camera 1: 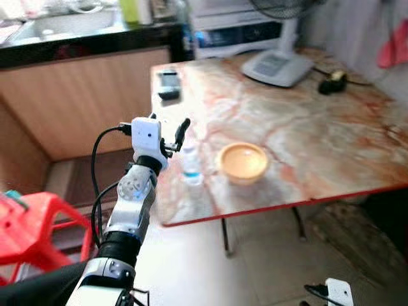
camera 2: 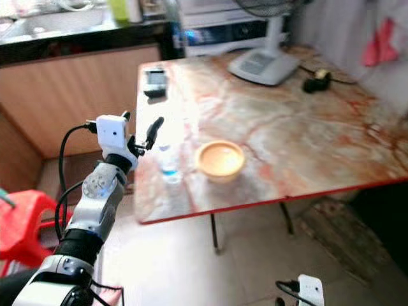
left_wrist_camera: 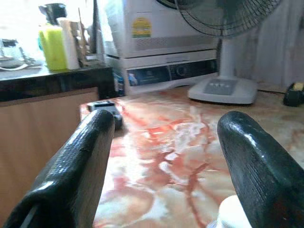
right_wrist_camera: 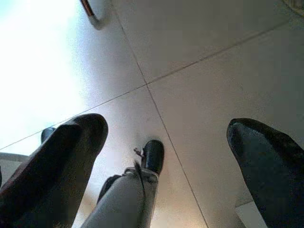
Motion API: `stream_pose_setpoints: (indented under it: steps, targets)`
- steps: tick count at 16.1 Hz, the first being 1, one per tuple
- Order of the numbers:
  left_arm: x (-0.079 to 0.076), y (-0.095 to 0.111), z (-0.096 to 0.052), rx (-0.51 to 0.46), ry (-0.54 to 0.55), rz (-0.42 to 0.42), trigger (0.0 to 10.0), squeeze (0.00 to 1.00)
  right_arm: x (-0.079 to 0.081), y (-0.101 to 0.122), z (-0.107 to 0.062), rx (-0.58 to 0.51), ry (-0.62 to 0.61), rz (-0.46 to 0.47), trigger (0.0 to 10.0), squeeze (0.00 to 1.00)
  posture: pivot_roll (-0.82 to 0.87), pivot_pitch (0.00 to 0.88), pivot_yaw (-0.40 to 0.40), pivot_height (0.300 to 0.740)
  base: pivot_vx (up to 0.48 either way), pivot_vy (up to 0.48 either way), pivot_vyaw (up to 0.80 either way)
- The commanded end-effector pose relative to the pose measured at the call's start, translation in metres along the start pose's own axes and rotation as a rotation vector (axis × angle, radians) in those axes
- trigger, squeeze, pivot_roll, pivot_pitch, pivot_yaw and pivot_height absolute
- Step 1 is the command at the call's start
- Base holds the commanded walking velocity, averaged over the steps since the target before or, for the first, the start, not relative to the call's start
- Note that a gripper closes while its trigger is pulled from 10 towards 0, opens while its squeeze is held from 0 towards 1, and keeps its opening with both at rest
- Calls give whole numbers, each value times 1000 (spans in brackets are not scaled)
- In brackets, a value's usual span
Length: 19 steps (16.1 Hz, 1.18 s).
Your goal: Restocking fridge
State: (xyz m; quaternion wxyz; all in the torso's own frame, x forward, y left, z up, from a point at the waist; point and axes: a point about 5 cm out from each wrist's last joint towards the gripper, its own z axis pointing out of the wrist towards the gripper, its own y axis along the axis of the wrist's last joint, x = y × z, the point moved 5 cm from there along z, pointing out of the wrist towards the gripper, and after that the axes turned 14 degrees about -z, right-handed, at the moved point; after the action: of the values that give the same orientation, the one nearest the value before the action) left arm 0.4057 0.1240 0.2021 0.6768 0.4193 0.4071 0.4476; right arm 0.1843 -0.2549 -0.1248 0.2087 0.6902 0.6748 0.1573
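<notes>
From the left eye, the left claw (camera 1: 171, 136) is raised at the near left edge of the marble counter (camera 1: 306, 127), its black fingers spread and reaching toward a small clear water bottle (camera 1: 191, 166) that stands just beside them near the counter's front corner. An orange bowl (camera 1: 242, 162) sits close to the bottle's right. Farther back lie a dark phone-like object (camera 1: 169, 84), the white base of a fan (camera 1: 277, 67) and a dark, small thing with a cable that is too blurred to name. A red plastic stool (camera 1: 38, 226) stands on the floor at left. My reading is that the step in hand is the approach to pick up the bottle; the next move calls for lowering the claw around the bottle's body before closing, without nudging it off the edge.

The right eye gives the same layout; the bottle's label cannot be read and its cap is washed out by glare.

In the left wrist view, the fingers stand wide apart, and a white rounded top, probably the bottle cap (left_wrist_camera: 235, 213), is cut off at the picture's edge.

In the right wrist view, the right claw (right_wrist_camera: 166, 142) hangs idle over the tiled floor (right_wrist_camera: 213, 71), fingers apart, with the robot's own leg and foot below. The fridge is nowhere to be made out.
</notes>
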Motion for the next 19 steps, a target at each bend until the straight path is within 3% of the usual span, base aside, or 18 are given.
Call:
stream_pose_setpoints:
  steps: [1,10,15,19]
  targets:
    - [-4,5,1,-13,-18,37,10000,0,0,-7,-1,17,1,1,10000,0,155,0,36,740,0,0,0]
    - [-14,3,3,9,-57,37,10000,0,0,-7,-1,19,2,-5,10000,0,157,0,37,740,0,0,0]
    - [-14,4,3,8,-57,34,10000,0,2,-7,-1,18,11,-2,10000,0,157,0,38,740,256,0,-480]
    - [-14,4,3,7,-59,35,10000,0,1,-7,-1,15,10,-4,10000,0,156,0,38,740,277,0,0]
